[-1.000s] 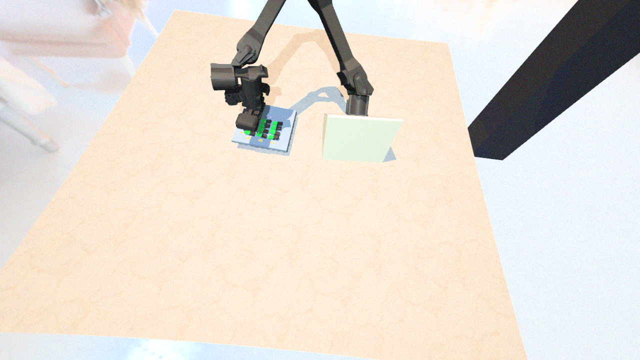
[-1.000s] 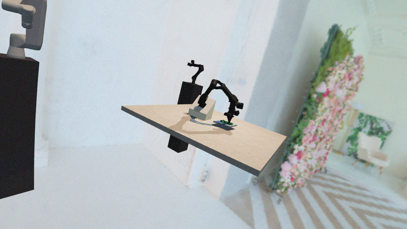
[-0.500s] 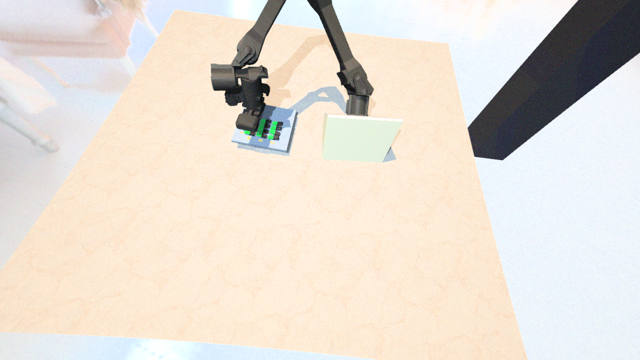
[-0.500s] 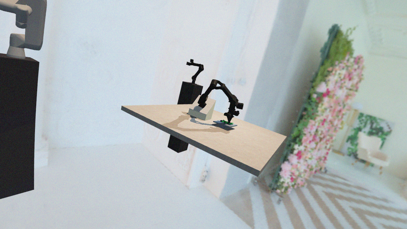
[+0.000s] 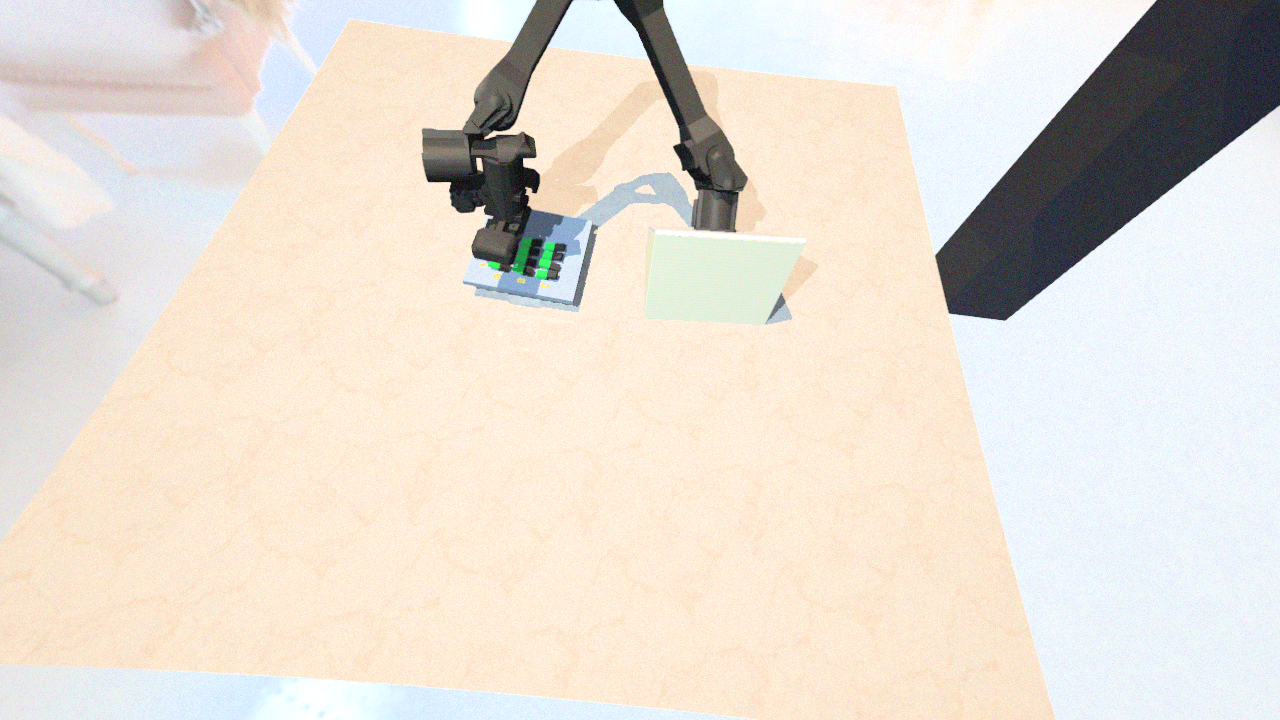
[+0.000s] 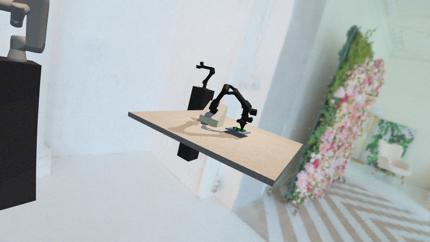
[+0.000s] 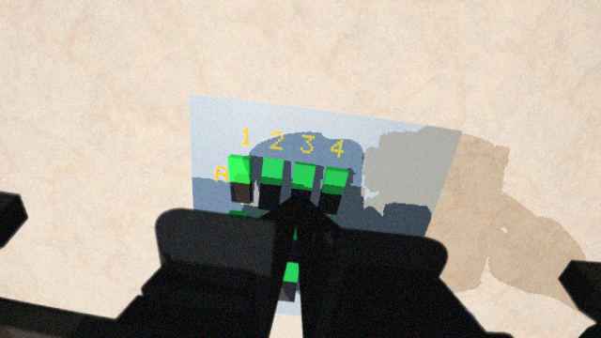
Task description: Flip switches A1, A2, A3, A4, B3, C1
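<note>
A light blue switch panel (image 5: 537,291) (image 6: 232,128) (image 7: 211,122) lies on the table. It carries rows of green-and-black rocker switches with yellow labels. In the wrist view row A shows in full: A1 (image 7: 239,176), A2 (image 7: 272,180), A3 (image 7: 303,176) and A4 (image 7: 334,184), each with its green end far and its dark end near. My gripper (image 5: 494,254) (image 6: 241,125) (image 7: 298,202) is shut and empty, its tip right at the near dark end of A3. The fingers hide most of rows B and C; one green switch (image 7: 291,272) shows between them.
A pale green wedge block (image 5: 711,273) (image 6: 212,118) stands right of the panel, in front of the arm's base. A dark pillar (image 5: 1100,152) lies beyond the table's right edge. A second arm on a dark pedestal (image 6: 200,97) stands behind the table.
</note>
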You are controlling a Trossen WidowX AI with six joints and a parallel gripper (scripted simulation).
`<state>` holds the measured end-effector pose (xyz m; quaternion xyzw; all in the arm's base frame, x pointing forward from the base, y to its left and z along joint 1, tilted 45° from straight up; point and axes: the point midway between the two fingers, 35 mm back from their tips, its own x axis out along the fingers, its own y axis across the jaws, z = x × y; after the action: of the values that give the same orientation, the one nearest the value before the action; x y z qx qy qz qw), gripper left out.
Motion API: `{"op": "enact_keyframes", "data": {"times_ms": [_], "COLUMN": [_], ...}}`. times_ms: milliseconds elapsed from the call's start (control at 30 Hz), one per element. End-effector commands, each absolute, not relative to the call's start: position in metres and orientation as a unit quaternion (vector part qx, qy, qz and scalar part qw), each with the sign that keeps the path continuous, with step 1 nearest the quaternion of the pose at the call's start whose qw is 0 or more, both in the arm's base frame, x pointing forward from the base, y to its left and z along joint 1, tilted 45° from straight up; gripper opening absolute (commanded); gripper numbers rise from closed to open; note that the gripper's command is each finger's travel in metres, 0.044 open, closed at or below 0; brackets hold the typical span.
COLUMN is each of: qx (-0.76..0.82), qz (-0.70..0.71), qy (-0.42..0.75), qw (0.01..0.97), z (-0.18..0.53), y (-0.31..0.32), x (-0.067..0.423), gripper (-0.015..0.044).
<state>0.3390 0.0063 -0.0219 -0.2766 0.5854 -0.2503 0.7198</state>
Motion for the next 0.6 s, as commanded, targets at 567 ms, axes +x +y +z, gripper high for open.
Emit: {"op": "enact_keyframes", "data": {"times_ms": [567], "qx": [-0.276], "qz": [-0.254], "qy": [0.594], "qw": [0.712], "z": [0.041], "y": [0.037], "x": [0.347], "gripper": [0.0000]}}
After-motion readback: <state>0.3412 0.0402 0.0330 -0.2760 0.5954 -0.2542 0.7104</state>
